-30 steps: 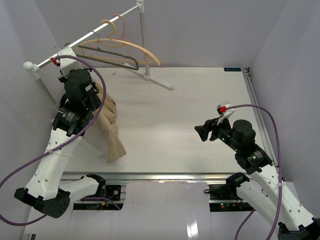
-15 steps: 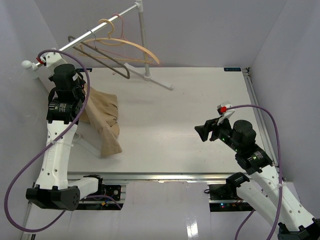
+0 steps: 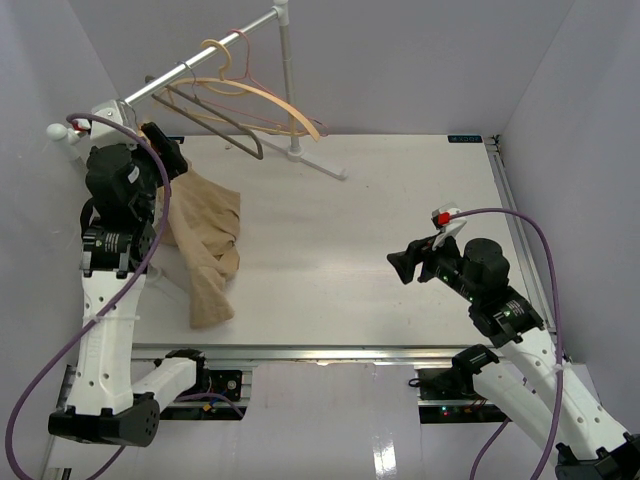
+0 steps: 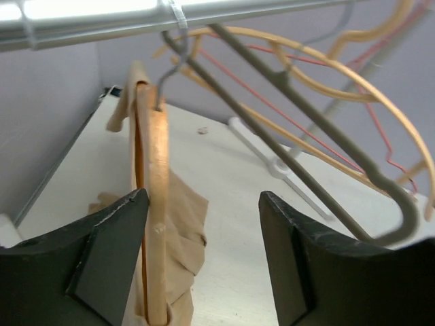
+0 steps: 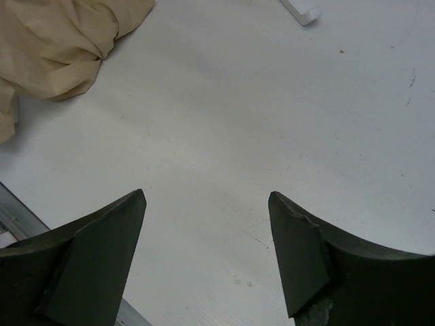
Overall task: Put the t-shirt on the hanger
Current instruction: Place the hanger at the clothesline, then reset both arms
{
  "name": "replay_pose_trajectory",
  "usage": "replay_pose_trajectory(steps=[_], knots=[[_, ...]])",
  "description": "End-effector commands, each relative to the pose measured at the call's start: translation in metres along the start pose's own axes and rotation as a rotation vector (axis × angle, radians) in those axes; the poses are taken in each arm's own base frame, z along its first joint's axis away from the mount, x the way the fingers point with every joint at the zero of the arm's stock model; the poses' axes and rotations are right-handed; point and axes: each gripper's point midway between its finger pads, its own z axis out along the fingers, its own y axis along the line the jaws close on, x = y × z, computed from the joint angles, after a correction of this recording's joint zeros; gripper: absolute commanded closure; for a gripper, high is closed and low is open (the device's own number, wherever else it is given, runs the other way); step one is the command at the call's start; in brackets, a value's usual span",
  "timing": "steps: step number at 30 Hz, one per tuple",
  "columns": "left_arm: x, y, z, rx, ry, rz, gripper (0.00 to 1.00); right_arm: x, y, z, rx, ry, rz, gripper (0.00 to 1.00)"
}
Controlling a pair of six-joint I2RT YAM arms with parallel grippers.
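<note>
In the upper left of the top view, the t-shirt [image 3: 205, 240] hangs on the hanger [image 4: 158, 204], hooked over the rail [image 4: 102, 13]. The left gripper [image 4: 204, 200] is wide open with the hanger between its fingers, not gripped. The right gripper [image 5: 207, 197], lower right, is wide open and empty

Pale lilac walls [image 3: 420, 60] enclose a white table [image 3: 380, 220] with a silver clothes rail [image 3: 260, 23] behind.

Bright, even light here, and you get only faint, soft shadows.
You'll see glare along the rail [image 4: 88, 15] at 12 o'clock, the counter [image 3: 350, 220] nearly washed white, and the left claw [image 4: 202, 197] and right claw [image 5: 205, 195] dark and soft-focused at 6 o'clock.
</note>
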Motion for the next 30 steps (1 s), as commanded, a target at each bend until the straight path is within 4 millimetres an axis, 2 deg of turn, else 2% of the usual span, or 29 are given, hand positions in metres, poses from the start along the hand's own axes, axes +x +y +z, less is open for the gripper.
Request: replay_pose_trajectory(steps=[1,4,7,13,16,17,19,23,26,30], knots=[[-0.004,-0.051,-0.032,0.332,0.029,0.047,0.20,-0.012,0.004,0.002,-0.021,-0.028,-0.002,0.15],[0.017,-0.079,-0.038,0.500,0.116,0.036,0.12,-0.011,0.004,0.004,-0.020,-0.018,0.004,0.03],[0.037,-0.100,-0.040,0.637,0.196,0.006,0.02,-0.009,0.003,0.006,-0.019,-0.010,0.013,0.08],[0.087,-0.123,-0.036,0.741,0.278,-0.019,0.02,-0.003,0.002,0.010,-0.017,0.013,0.030,0.10],[0.119,-0.155,-0.048,0.832,0.335,0.023,0.02,-0.003,0.000,0.011,-0.003,0.006,0.040,0.10],[0.130,-0.159,-0.045,0.823,0.341,0.043,0.02,-0.003,-0.002,0.012,0.009,0.006,0.044,0.10],[0.150,-0.181,-0.060,0.885,0.368,0.070,0.02,-0.002,-0.011,0.012,0.063,0.006,0.068,0.10],[0.186,-0.195,-0.081,0.957,0.404,0.071,0.02,-0.001,-0.033,0.012,0.201,-0.003,0.136,0.10],[0.217,-0.193,-0.091,0.972,0.426,0.048,0.02,-0.001,-0.045,0.011,0.284,0.001,0.173,0.10],[0.227,-0.198,-0.109,1.023,0.390,0.017,0.02,-0.004,-0.050,0.005,0.324,0.011,0.175,0.10]])
